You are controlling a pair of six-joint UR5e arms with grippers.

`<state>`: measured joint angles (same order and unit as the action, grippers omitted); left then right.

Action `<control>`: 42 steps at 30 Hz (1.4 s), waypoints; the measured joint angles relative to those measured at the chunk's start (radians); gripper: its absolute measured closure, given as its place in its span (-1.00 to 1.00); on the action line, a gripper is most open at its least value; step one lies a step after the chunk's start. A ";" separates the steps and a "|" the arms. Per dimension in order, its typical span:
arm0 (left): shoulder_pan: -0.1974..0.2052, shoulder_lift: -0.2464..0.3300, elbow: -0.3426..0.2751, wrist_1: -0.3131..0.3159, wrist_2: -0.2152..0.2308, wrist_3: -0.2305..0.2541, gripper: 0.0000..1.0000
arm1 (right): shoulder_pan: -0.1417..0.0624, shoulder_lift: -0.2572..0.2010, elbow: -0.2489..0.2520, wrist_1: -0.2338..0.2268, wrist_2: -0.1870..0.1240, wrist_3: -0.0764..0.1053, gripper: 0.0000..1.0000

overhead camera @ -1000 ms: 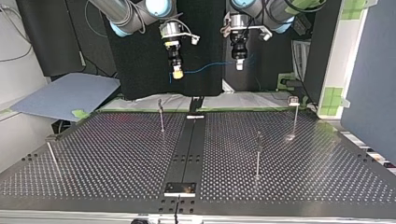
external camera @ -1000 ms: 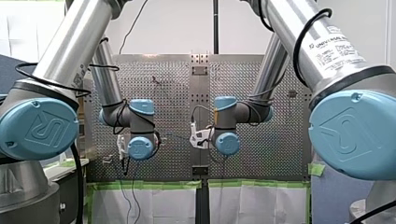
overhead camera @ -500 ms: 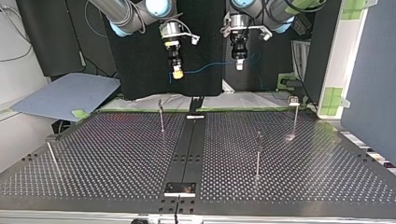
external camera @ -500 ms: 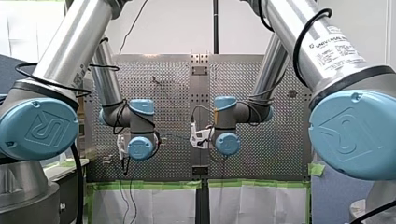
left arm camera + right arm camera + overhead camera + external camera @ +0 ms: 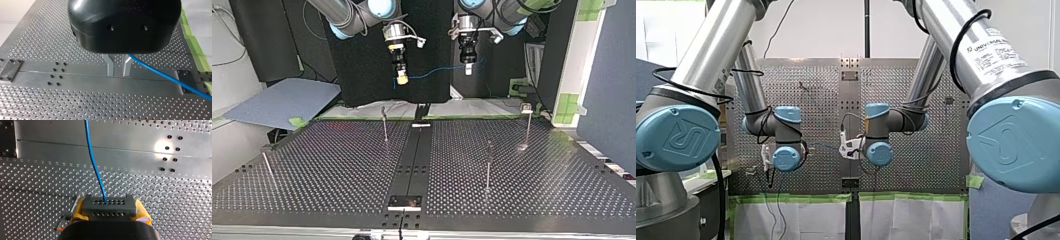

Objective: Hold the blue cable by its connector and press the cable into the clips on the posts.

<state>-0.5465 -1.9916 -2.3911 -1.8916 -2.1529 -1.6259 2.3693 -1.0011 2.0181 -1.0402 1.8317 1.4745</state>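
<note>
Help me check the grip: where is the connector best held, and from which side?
The connector by its two short ends, from behind: the blue cable leaves its holed front face, which should stay free. My right gripper holds it so.

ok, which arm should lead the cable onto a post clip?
Probably right: its jaws are shut on the connector, and a post stands closest to it in the top view. Left only has the blue cable running past.

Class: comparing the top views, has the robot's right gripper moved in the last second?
No. My right gripper stays put, hanging above and slightly to the view's right of the thin post, exactly as before.
</note>
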 joint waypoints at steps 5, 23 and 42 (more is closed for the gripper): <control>0.000 0.000 0.000 0.000 0.000 0.000 0.98 | 0.000 0.000 0.000 0.000 0.000 0.000 1.00; 0.000 0.000 0.000 0.000 0.000 0.000 0.98 | 0.000 0.000 0.000 0.000 0.000 0.000 1.00; 0.000 0.000 0.000 0.000 0.000 0.000 0.98 | 0.000 0.000 0.000 0.000 0.000 0.000 1.00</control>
<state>-0.5465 -1.9916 -2.3911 -1.8916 -2.1529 -1.6260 2.3692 -1.0011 2.0181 -1.0402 1.8318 1.4745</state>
